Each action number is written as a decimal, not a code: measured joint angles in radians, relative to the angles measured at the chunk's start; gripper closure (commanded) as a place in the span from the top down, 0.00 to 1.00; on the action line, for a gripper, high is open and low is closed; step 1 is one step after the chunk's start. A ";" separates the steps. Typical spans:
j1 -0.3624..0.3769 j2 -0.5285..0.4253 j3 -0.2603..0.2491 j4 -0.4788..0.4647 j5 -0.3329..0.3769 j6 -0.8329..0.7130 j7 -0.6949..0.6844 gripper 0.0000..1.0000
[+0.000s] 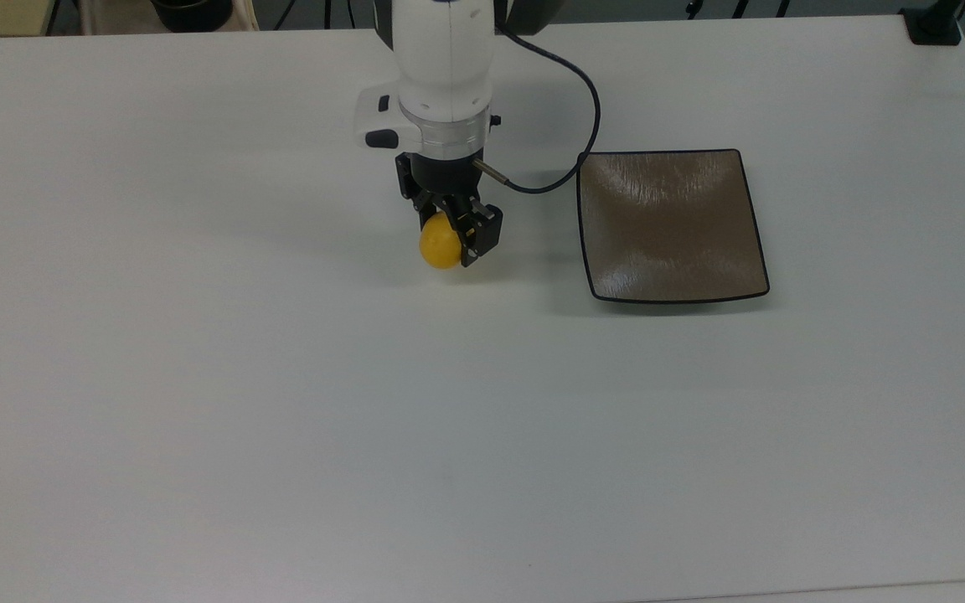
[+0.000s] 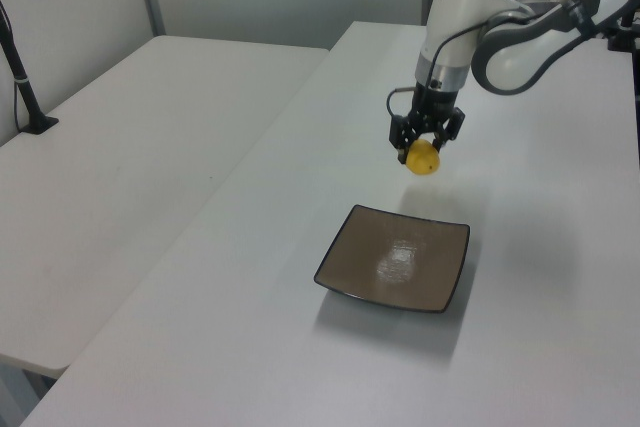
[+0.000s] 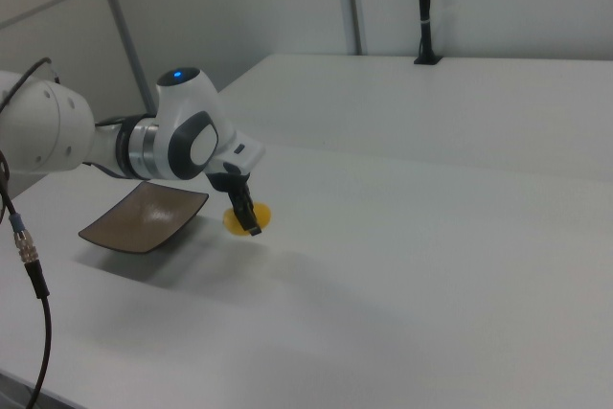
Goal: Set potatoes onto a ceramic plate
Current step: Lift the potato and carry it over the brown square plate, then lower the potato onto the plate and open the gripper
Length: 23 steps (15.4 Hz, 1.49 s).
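Gripper closed on the potato, fingers reaching down across the middle of the yellow body, tips at about its lower edge. Held clear of the table, with its shadow falling apart from it in the left view. In the top view, plate lying flat at about 3 o'clock from the potato, well apart, bare and glossy.

Likely trouble ahead:
- Slipping out mid-carry. Smooth, rounded skin and a grip across the middle of the body; a quick sideways swing toward 3 o'clock could work it loose.
- Clipping the plate's upturned near edge if carried across too low; probably enough to shove or tip the plate.
- Rolling after release. Egg shape on a slick curved surface; dropped from height or near an edge, could well bounce or roll back onto the table.
- Snagging of the cable looping beside the plate's corner, a lesser risk.
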 measured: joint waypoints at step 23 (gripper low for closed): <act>0.092 0.043 0.189 0.092 -0.026 0.037 0.199 0.86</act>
